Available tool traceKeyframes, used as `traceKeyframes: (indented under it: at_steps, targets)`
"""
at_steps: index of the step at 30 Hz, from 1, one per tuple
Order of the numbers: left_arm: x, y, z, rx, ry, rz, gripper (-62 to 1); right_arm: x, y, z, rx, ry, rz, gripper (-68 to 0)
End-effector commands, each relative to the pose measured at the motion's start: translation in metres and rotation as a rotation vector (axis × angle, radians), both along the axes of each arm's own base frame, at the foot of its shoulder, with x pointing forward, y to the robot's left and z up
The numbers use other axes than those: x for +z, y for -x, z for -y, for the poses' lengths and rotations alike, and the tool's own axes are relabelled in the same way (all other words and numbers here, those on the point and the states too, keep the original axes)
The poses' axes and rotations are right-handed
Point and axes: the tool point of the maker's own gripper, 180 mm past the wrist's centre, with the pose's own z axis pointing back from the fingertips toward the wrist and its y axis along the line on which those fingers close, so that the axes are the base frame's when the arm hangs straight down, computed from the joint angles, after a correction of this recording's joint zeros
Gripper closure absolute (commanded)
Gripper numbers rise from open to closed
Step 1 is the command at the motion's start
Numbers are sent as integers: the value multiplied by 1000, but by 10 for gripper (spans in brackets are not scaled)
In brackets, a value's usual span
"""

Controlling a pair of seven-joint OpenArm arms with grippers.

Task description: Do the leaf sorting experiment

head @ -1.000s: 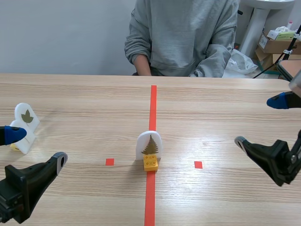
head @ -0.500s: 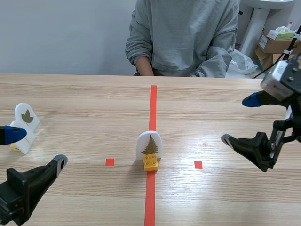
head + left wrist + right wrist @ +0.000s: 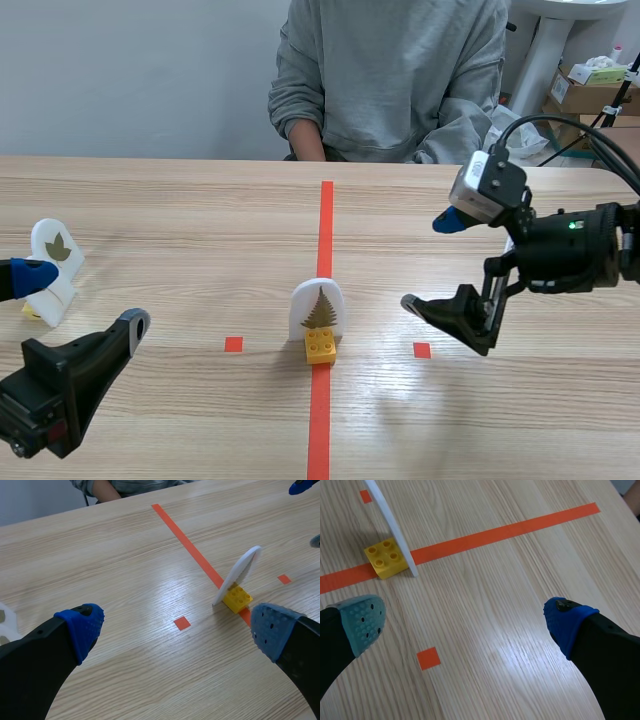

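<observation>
The left tool (image 3: 88, 298) hangs low over the surface (image 3: 200, 220), its fingers spread wide with nothing between them. Just beside its blue-padded finger stand two white cards: the broad-leaf card (image 3: 57, 247), and nearer the tool a second card (image 3: 56, 298) whose face cannot be made out. They look like cards already sorted to that side. Well ahead of the left tool, the fern-leaf card (image 3: 318, 308) stands upright in a yellow brick (image 3: 320, 346) on the red centre line. The brick keeps the thin card standing with its picture toward the robot, and the line is probably where an unsorted card is presented. The right tool (image 3: 428, 262) is above the surface, also wide open and empty. The fern-leaf card is near its grey-green finger but not touching it. That wide spread would suit closing over the card or brick, so this arm seems the one set to take it.
</observation>
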Motion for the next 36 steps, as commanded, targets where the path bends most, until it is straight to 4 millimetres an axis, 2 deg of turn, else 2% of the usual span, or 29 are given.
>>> traceKeyframes:
  at_steps: [1,10,20,29,36]
  targets:
    - [11,-3,4,-8,14,35,-623,9,-8,-6,10,-17,30,-679]
    - [11,-3,4,-8,14,35,-623,-5,-21,-49,51,-34,38,-679]
    - [12,-3,4,-8,14,36,-623,-25,-16,-83,61,-70,-3,-679]
    - [13,-3,4,-8,16,42,-623,-34,-18,-95,18,-105,-17,-679]
    - [16,-7,4,-8,15,55,-623,-39,-10,-102,43,-95,-33,-679]
